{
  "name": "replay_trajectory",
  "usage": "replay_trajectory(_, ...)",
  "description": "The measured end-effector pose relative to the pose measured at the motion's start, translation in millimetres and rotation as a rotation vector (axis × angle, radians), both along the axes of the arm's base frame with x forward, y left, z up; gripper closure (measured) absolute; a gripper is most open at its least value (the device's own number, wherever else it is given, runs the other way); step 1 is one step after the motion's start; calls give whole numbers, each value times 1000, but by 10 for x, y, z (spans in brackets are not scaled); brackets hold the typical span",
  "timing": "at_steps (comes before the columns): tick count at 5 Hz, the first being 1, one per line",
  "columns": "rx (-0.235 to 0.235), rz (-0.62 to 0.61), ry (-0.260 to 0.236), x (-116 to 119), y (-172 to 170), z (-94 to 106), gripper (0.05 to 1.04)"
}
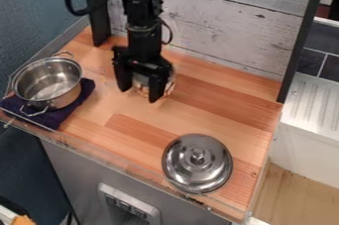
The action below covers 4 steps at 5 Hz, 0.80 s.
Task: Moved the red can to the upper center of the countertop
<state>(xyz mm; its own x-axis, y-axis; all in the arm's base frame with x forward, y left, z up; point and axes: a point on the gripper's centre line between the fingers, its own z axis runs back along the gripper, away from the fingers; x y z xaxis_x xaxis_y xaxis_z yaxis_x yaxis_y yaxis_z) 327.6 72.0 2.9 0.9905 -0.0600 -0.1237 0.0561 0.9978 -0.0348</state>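
Observation:
The black gripper (141, 90) hangs over the upper left-centre of the wooden countertop, open, its two fingers wide apart and pointing down. Directly behind and between them is a shiny can (141, 84), silvery with a reddish tint. Part of it shows in the gap, and its side sticks out past the right finger; the rest is hidden by the gripper. Whether the fingers touch the can I cannot tell.
A steel pot (64, 98) stands on a dark purple cloth (84, 92) at the left. A round metal lid (198, 163) lies near the front right. Whitewashed boards (225, 26) rise behind the countertop (205, 95).

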Motion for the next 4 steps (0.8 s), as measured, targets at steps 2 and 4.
replay_trajectory(2,5,2,12,-27,-34,-38,83)
replay_trajectory(4,82,-25,-165,-160,-78,473,83)
